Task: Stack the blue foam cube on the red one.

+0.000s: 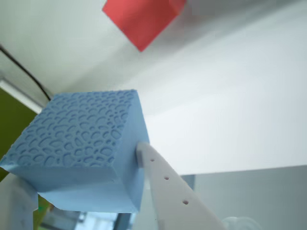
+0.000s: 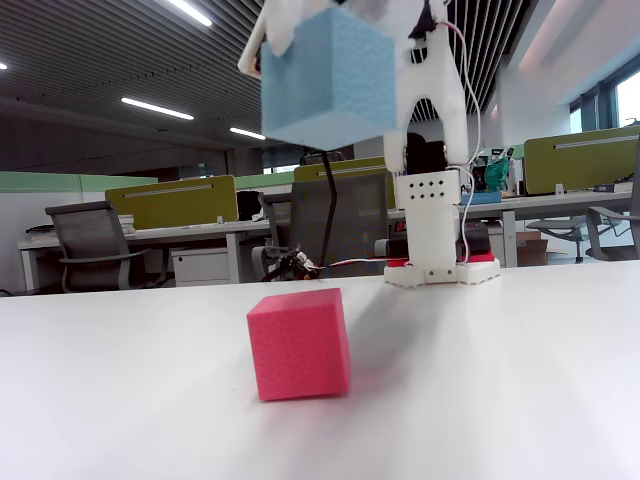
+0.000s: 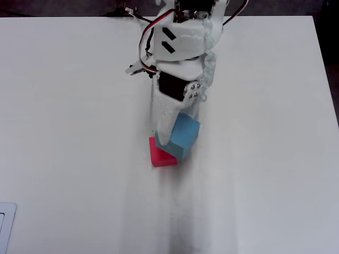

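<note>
A: Where's the blue cube rn?
B: In the gripper, jaws clamped on its sides, held high above the desk, not touching it.
A: And the red cube?
B: Sitting on the desk approx mid-surface, well off every edge. In the overhead view blue overlaps its right part; fixed view shows clear air btw them.

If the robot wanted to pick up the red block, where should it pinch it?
Probably from straight above, pinching two opposite flat side faces of the red block. It sits flat on the white table with plain upright sides and open space all around. Right now the gripper is full: it holds the blue block high above the red one.
</note>
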Tool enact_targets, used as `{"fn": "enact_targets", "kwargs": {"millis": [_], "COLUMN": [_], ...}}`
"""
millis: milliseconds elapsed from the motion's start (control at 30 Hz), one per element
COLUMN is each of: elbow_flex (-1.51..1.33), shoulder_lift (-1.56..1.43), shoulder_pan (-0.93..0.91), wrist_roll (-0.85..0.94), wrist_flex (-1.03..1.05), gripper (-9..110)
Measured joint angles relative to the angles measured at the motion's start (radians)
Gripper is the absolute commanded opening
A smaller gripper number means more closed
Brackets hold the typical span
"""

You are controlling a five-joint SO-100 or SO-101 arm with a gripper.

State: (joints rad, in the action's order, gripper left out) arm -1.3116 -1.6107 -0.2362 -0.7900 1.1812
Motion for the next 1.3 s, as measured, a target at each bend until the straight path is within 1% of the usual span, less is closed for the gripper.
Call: {"fn": "enact_targets", "kwargs": {"millis": [200,400,667,833,1067,1300], "elbow_flex": [-0.175,-0.291,-0.296,-0.293,-0.284,-0.279], "shoulder_lift": [-0.106,-0.123,-0.058,0.034,0.124,0.152], "shoulder_pan": [-0.074,-0.143,-0.163,-0.155,-0.129,-0.117], "wrist_roll": [0.023,0.034,0.034,0.034,0.035,0.035], "wrist_flex": [-0.034,-0.084,-0.163,-0.201,-0.219,-0.236], "gripper": [21,21,21,21,21,21]}}
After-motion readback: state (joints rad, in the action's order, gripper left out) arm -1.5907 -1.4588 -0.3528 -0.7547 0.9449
